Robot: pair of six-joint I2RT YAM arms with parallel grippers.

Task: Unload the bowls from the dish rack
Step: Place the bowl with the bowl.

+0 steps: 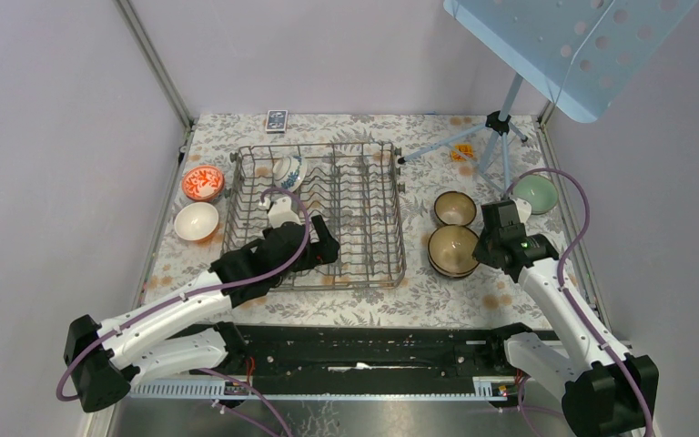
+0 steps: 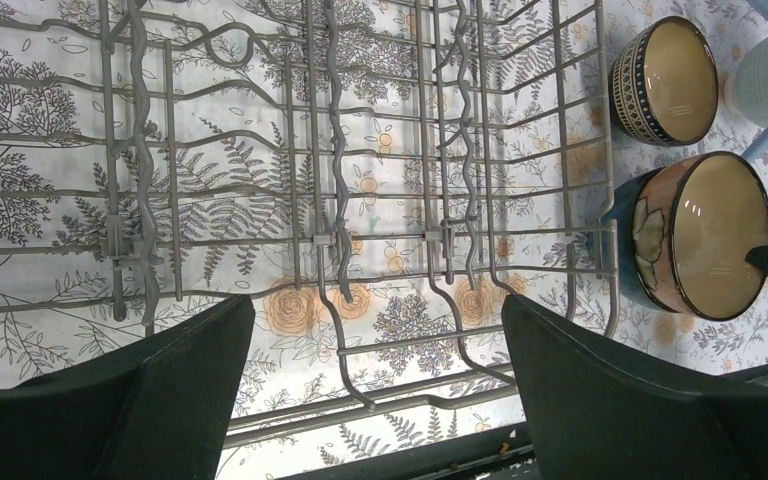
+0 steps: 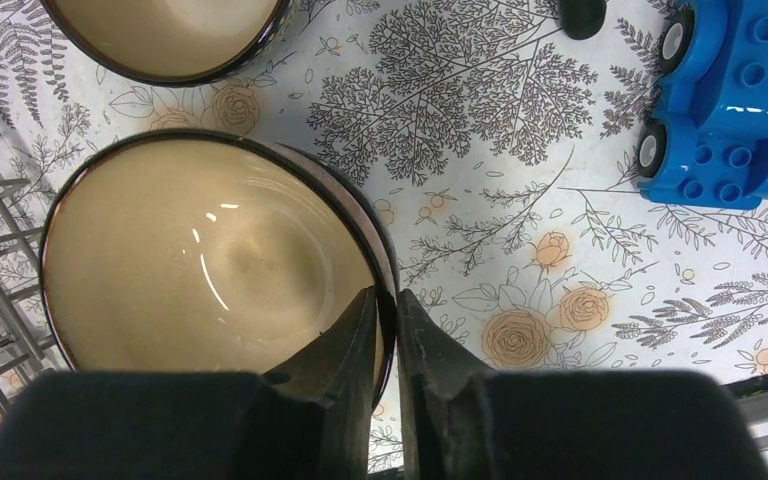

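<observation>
The grey wire dish rack stands mid-table. A blue-and-white bowl leans in its far left part. My left gripper is open and empty above the rack's near part; the left wrist view shows its jaws wide apart over bare rack wires. My right gripper is shut on the right rim of a tan bowl, right of the rack. In the right wrist view the fingers pinch that rim.
A second tan bowl and a green bowl stand right of the rack. A red bowl and a white bowl stand left of it. A tripod, a blue toy car and a card box are nearby.
</observation>
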